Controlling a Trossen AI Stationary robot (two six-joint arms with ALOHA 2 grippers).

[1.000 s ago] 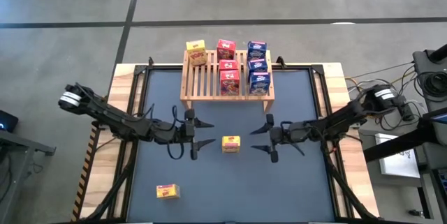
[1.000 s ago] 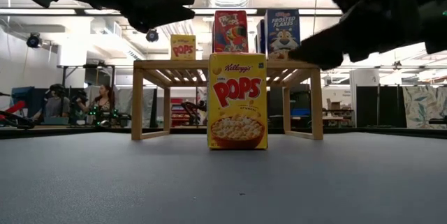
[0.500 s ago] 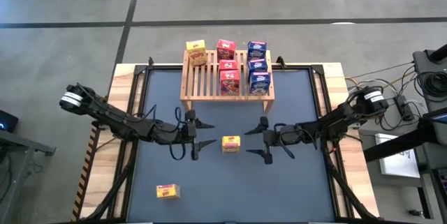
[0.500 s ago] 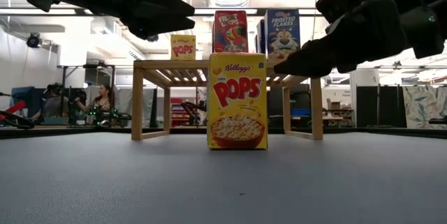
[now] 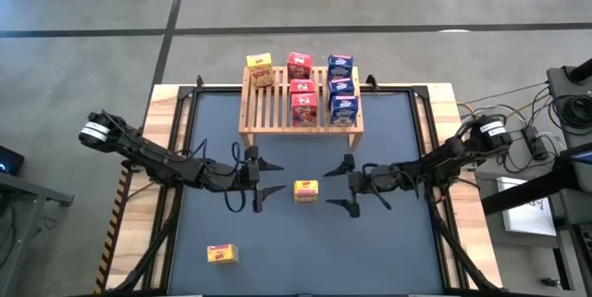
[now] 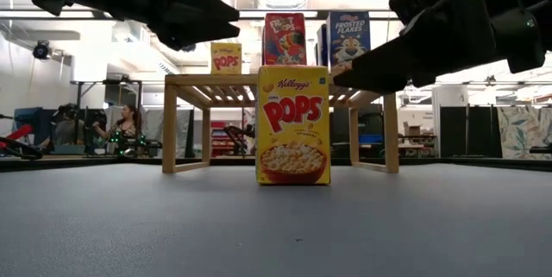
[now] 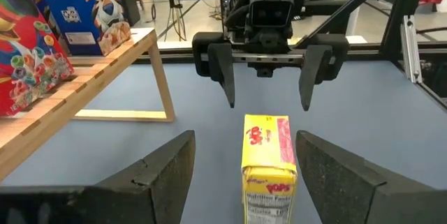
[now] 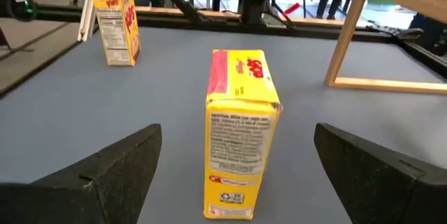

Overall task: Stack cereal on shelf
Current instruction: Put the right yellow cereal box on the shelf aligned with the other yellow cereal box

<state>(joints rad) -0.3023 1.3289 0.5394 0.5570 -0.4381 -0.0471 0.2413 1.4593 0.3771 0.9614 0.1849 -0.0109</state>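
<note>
A yellow cereal box (image 5: 306, 191) stands upright on its base in the middle of the table. My left gripper (image 5: 276, 177) is open just left of it. My right gripper (image 5: 329, 189) is open just right of it. Both point level at the box's narrow sides, and neither touches it. In the left wrist view the box (image 7: 269, 161) stands beyond my own fingers, with the right gripper (image 7: 269, 102) facing it. The slatted wooden shelf (image 5: 268, 103) stands at the far edge and carries one yellow box (image 5: 260, 68), three red boxes (image 5: 303, 103) and three blue boxes (image 5: 342, 103).
Another yellow box (image 5: 220, 254) stands near the table's near-left corner and also shows in the right wrist view (image 8: 117, 25). The grey mat has free room near and to both sides. Shelf legs (image 6: 170, 130) rise behind the middle box. People and equipment are in the room beyond.
My right gripper has moved toward the table's left, closing in on the middle yellow box, and then held still. It stays open. The box and my left gripper have kept their places.
</note>
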